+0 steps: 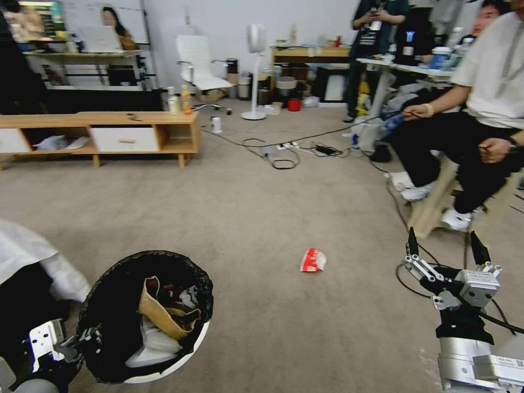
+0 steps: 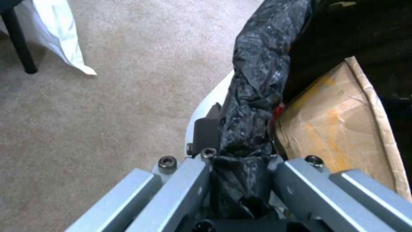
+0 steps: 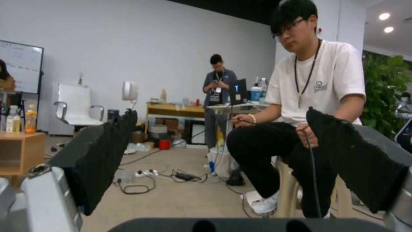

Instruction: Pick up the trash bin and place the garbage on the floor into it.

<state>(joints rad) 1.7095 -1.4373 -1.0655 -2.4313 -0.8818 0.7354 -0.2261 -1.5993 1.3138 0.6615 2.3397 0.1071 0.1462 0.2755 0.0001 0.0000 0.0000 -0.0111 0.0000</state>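
While clamped on the trash bin (image 1: 143, 319) rim, left claw (image 2: 240, 151) low; right claw (image 1: 447, 252) wide, upright

Illumination: even, diffuse, indoor. Ceiling spotlights (image 3: 384, 16) visible in right wrist view. Shadows on carpet (image 1: 262, 207) soft, weak. Head view: wide-angle bending at edges. Both wrist views soft; near gripper parts out of focus.

The trash bin (image 1: 143, 316) sits low on the robot's left, its rim gripped by the left gripper (image 1: 82, 341); a brown cardboard tray (image 1: 161, 314) and white litter lie inside. Right of the bin, a red-and-white packet (image 1: 313, 260) rests on the carpet. Farther right, the right gripper (image 1: 446, 245) hovers, fingers spread.
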